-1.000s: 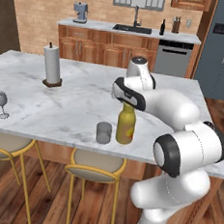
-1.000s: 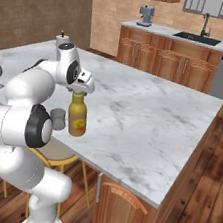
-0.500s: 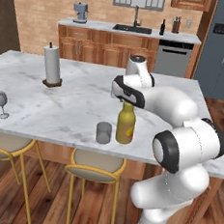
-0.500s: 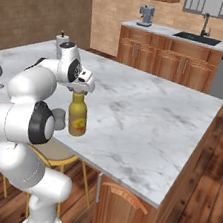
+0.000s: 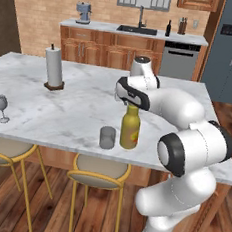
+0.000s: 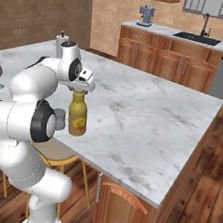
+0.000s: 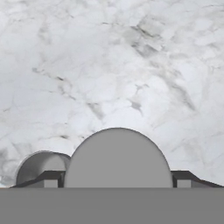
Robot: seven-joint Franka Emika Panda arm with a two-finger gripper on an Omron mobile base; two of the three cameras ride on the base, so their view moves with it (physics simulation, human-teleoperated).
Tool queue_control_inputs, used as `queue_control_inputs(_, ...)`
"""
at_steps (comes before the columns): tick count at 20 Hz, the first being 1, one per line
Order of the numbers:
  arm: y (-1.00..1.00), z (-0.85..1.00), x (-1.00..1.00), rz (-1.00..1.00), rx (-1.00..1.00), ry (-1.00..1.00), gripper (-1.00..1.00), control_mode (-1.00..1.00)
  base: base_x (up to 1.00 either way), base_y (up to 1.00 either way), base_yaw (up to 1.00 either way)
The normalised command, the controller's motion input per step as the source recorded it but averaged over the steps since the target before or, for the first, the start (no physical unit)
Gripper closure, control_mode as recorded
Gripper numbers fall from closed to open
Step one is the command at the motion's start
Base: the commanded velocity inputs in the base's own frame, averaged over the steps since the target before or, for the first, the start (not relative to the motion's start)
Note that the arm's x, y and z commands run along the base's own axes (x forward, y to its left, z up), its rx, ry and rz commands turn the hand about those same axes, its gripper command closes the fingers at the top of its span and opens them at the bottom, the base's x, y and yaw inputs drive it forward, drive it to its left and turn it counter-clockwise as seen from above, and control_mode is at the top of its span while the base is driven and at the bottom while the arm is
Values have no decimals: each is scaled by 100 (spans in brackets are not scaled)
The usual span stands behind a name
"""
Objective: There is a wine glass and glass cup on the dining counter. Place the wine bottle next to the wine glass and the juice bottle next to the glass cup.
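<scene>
- Claw (image 5: 131,102) sits directly over the cap of the juice bottle (image 5: 130,129), its fingers on either side; from the base views we cannot tell whether they touch the neck, and in the hand view the tips show right up against either side of the bottle's round top (image 7: 117,157).
- Below the claw, the juice bottle stands upright on the dining bench (image 5: 78,109), close to the near edge above the yellow-legged stools (image 5: 96,172).
- Just beside the bottle, to the claw's left in the left base view, we see the glass cup (image 5: 107,137) — upright, near the bottle but with a thin gap between them. In the hand view it shows as a grey rim (image 7: 40,168) at the bottle's left.
- Far off to the claw's left, near the bench's corner, stands the wine glass (image 5: 1,107), well apart from the bottle and cup.
- Beyond the claw and to its left, a paper towel roll (image 5: 54,68) stands on its dark base.
- On the far bench with the black sink (image 5: 137,29), well behind the claw, we make out the wine bottle (image 5: 168,28) — upright, near a dark knife block (image 5: 182,26).
- At the left end of that far bench sits a coffee machine (image 5: 83,12).
</scene>
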Motion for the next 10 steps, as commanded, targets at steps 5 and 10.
queue_control_inputs(5,-5,-28,-13,0,1,0,-100,-100,0,0,0)
queue_control_inputs(10,-3,-17,-14,0,1,0,-100,-100,0,0,0)
